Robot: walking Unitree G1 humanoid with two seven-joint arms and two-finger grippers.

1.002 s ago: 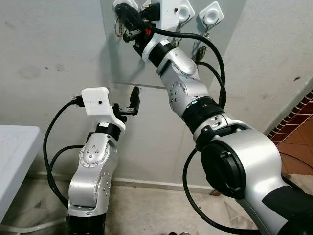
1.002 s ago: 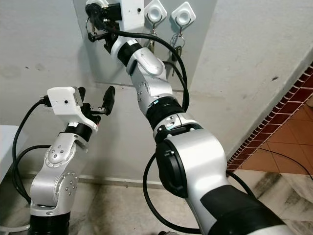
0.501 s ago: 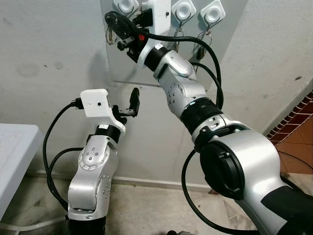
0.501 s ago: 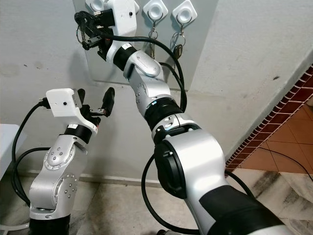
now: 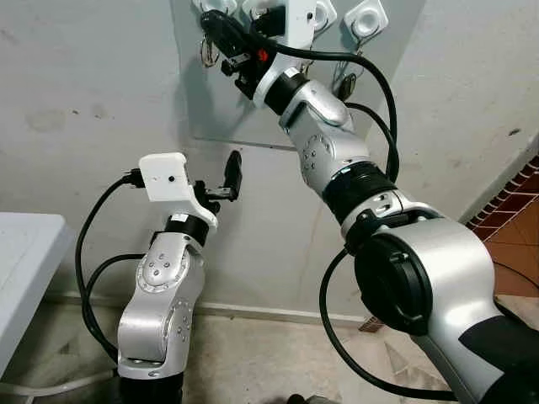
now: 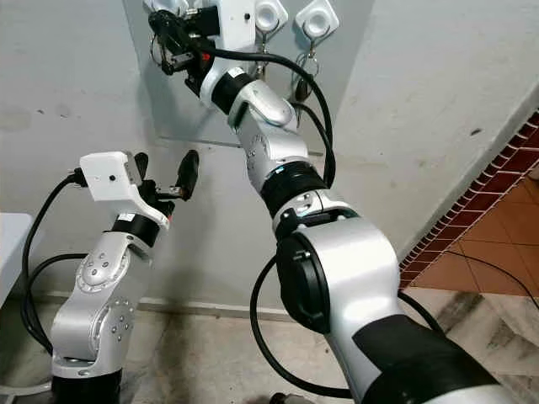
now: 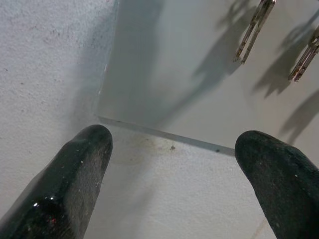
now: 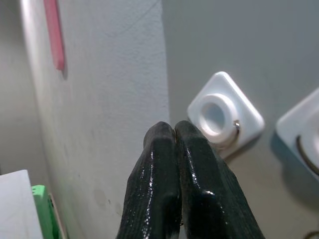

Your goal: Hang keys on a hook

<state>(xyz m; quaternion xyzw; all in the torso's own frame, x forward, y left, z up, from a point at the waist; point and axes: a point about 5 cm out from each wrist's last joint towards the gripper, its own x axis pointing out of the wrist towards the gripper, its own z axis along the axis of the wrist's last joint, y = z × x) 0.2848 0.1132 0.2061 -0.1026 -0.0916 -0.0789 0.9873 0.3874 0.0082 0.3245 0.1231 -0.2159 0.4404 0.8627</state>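
On the wall is a pale panel [image 5: 221, 101] with a row of white square hooks. My right gripper [image 5: 221, 32] is raised to the leftmost hook [image 8: 224, 115] and is shut on the keys, whose ring [image 5: 205, 50] hangs just below the fingers. In the right wrist view the closed fingertips [image 8: 174, 135] sit close to that hook, and a thin metal ring [image 8: 235, 130] lies against the knob's edge. The two hooks to the right [image 5: 368, 18] carry other keys [image 7: 253, 31]. My left gripper [image 5: 221, 185] is open and idle below the panel.
A white table edge [image 5: 25, 252] is at the far left. Red-brown floor tiles [image 5: 514, 227] lie at the right beside the wall corner. Black cables [image 5: 375, 101] loop off both arms. Bare concrete floor [image 5: 269, 370] runs below the wall.
My right gripper swung left with the keys half a second ago, then came back right and up to the leftmost hook. The left arm has stayed put.
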